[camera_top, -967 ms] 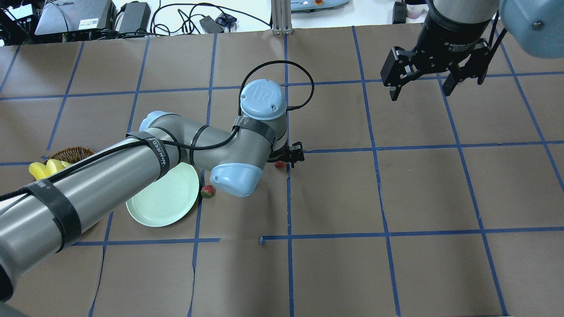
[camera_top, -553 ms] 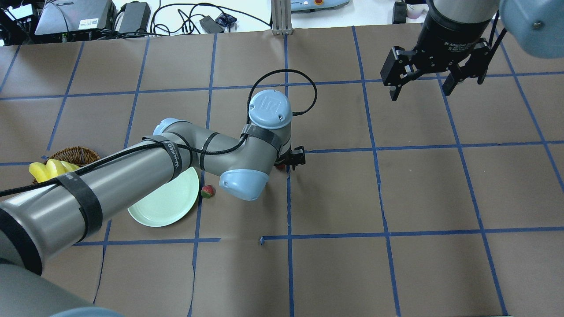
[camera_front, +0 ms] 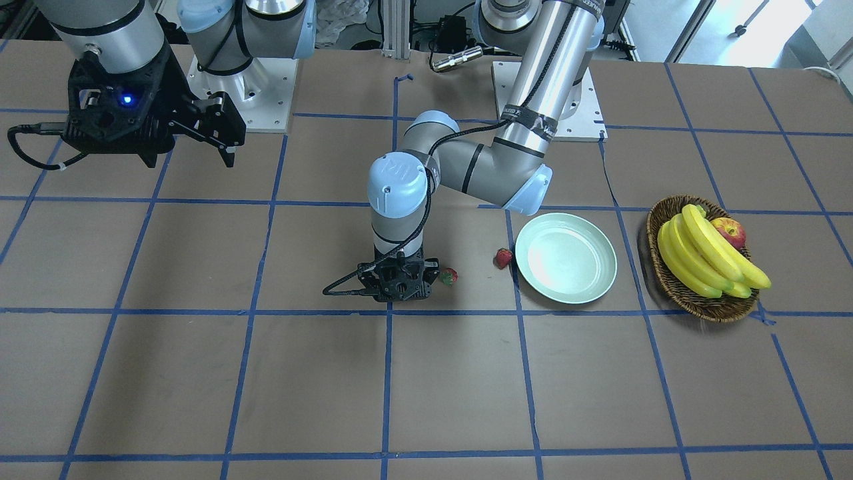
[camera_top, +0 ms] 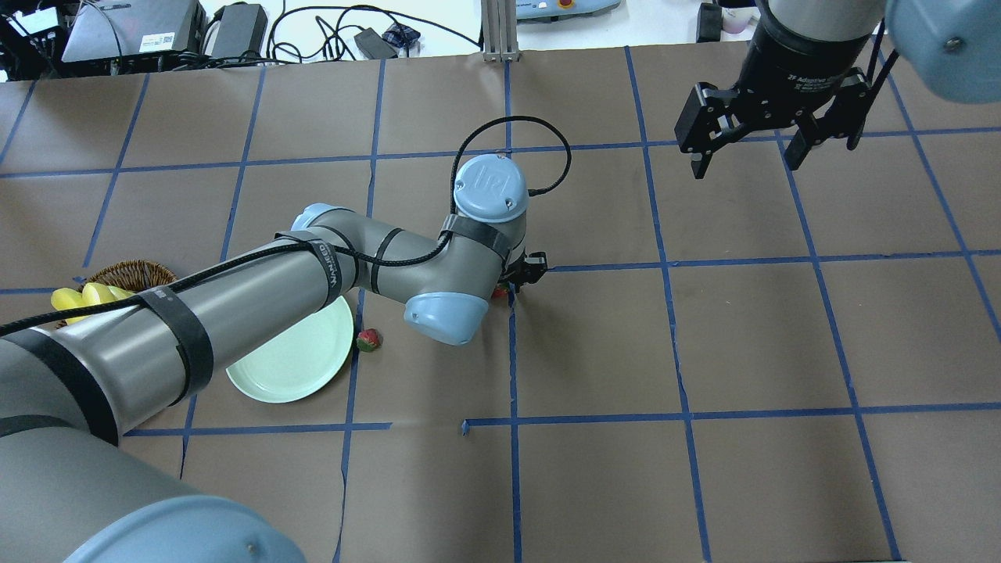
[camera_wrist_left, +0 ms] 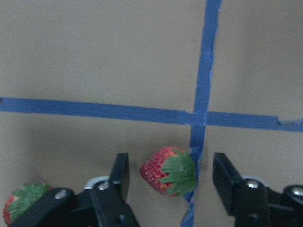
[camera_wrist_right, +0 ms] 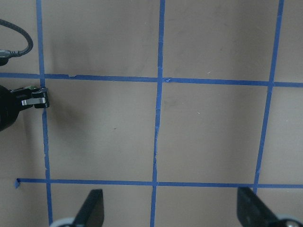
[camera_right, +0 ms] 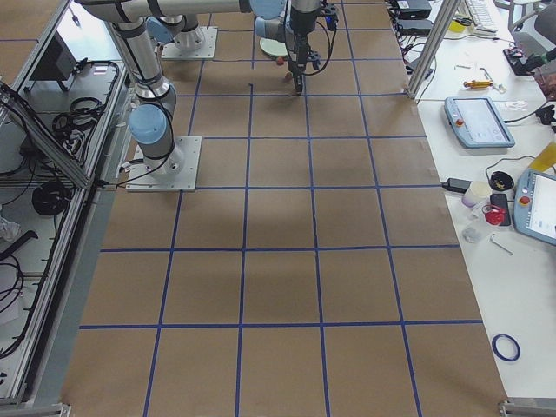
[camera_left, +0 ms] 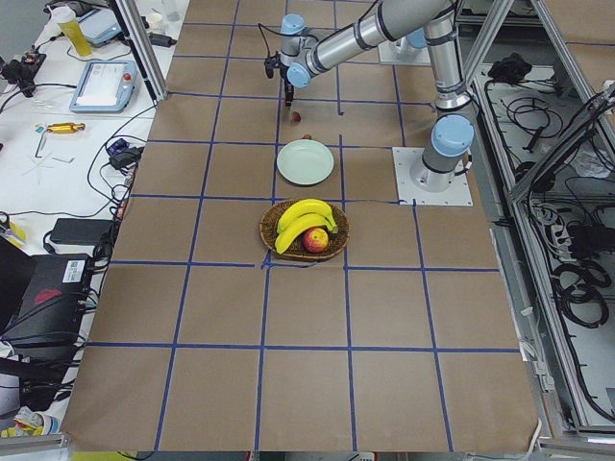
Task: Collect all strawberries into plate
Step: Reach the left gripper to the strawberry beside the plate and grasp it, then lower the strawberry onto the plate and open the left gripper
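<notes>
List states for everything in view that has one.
left gripper: open, jaws down at the table, gripping nothing
right gripper: open, empty, above the table
strawberry between the jaws: on table, ungrasped
second strawberry: on table beside left gripper
third strawberry: on table, outside plate rim
plate: empty
basket: holds bananas and an apple

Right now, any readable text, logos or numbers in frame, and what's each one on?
"2F Adaptive": body of the right gripper; the rest of the line is cut off.
"UR" logo: blue joint cap on the left arm.
"WANEED": black strap round that arm.
Sticker on the grey box past the table edge: too small to read.
No other legible text.
</notes>
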